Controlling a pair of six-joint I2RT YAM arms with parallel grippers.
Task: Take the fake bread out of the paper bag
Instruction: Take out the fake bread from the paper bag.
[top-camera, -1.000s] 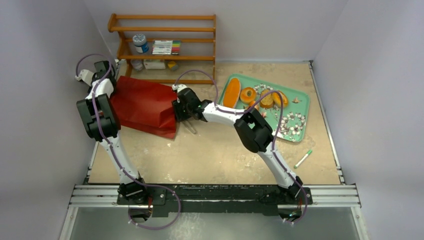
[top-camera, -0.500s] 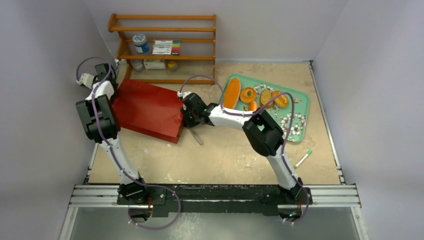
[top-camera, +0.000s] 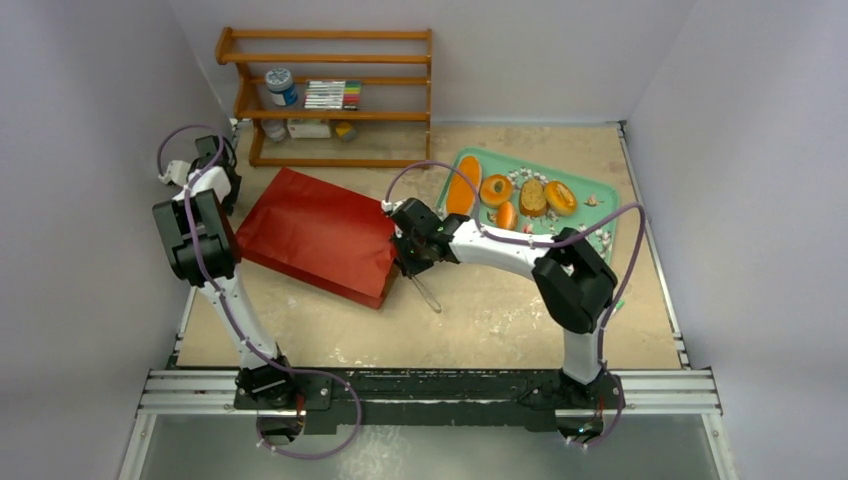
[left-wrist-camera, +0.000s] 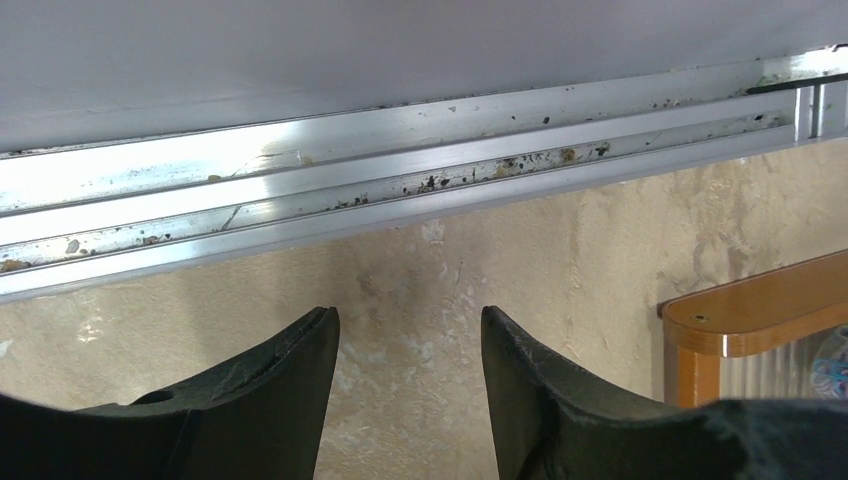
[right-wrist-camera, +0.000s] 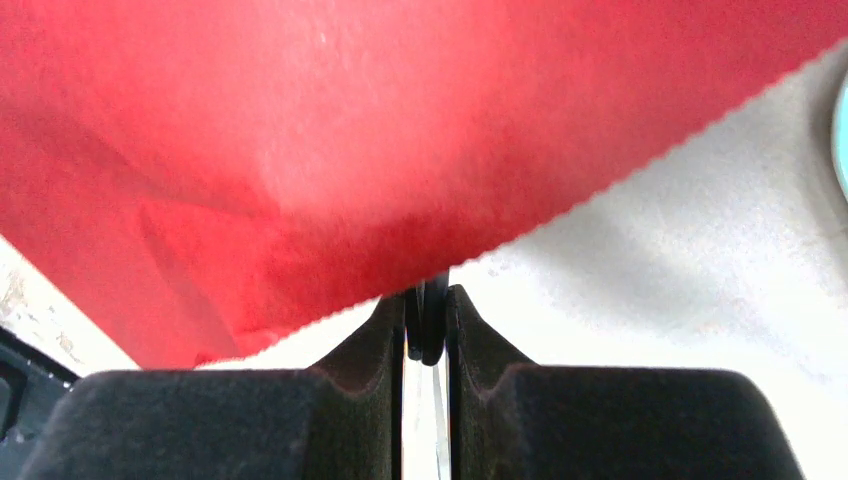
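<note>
The red paper bag (top-camera: 318, 234) lies flat on the table left of centre and fills the top of the right wrist view (right-wrist-camera: 380, 140). My right gripper (top-camera: 404, 264) is shut at the bag's zigzag rim (right-wrist-camera: 425, 300), with a thin dark strip pinched between its fingers. A thin grey metal tool (top-camera: 428, 296) sticks out below it. The fake bread lies on the green tray (top-camera: 603, 200): a long loaf (top-camera: 463, 185), a bun (top-camera: 496, 189), a slice (top-camera: 533, 197) and another bun (top-camera: 560, 198). My left gripper (top-camera: 214, 162) is open and empty (left-wrist-camera: 408, 322) over bare table near the left rail.
A wooden shelf (top-camera: 330, 95) with jars and markers stands against the back wall; its corner shows in the left wrist view (left-wrist-camera: 760, 315). An aluminium rail (left-wrist-camera: 400, 190) runs along the left wall. My right arm (top-camera: 575, 285) crosses over the tray's near end.
My right gripper has moved right and toward me, and the bag has slid and turned with it. My left gripper has come off the bag's far left end.
</note>
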